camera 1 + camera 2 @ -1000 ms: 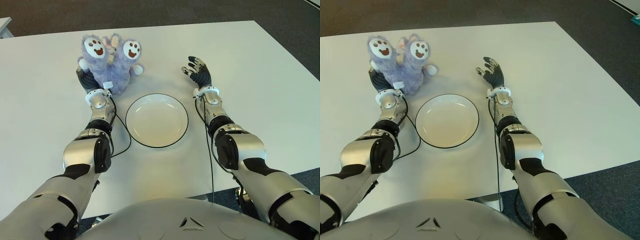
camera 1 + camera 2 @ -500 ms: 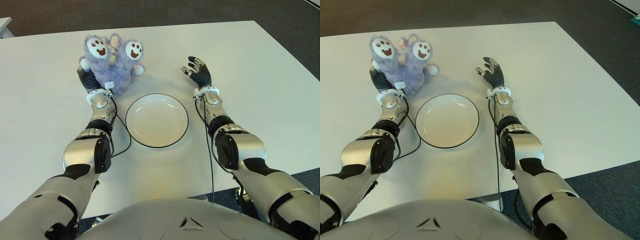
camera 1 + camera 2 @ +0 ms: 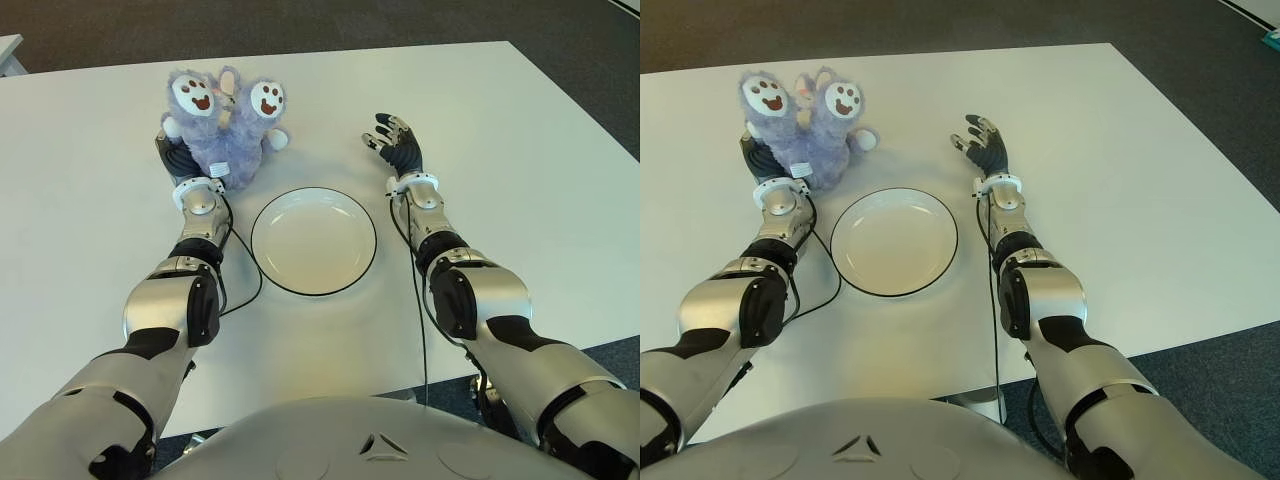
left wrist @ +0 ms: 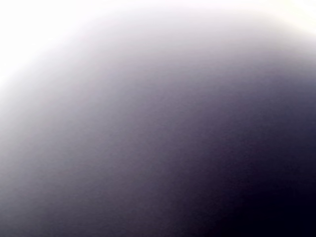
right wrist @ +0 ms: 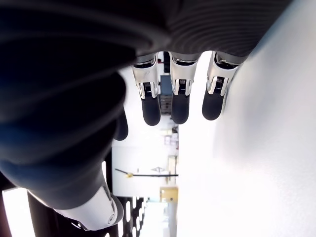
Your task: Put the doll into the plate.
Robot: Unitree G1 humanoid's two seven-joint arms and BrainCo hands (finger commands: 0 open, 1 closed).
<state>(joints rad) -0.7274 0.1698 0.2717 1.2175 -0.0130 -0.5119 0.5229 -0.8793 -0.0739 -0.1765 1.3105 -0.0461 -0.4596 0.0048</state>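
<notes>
The purple plush doll point(image 3: 225, 125) sits on the white worktop point(image 3: 520, 170) beyond the empty white plate point(image 3: 313, 240), its two paw soles turned upward; the left hand point(image 3: 180, 160) is pressed against the doll's near side, mostly hidden by fur, so I cannot tell whether its fingers grip it; the right hand point(image 3: 398, 145) lies right of the plate, fingers point(image 5: 179, 101) spread and holding nothing.
</notes>
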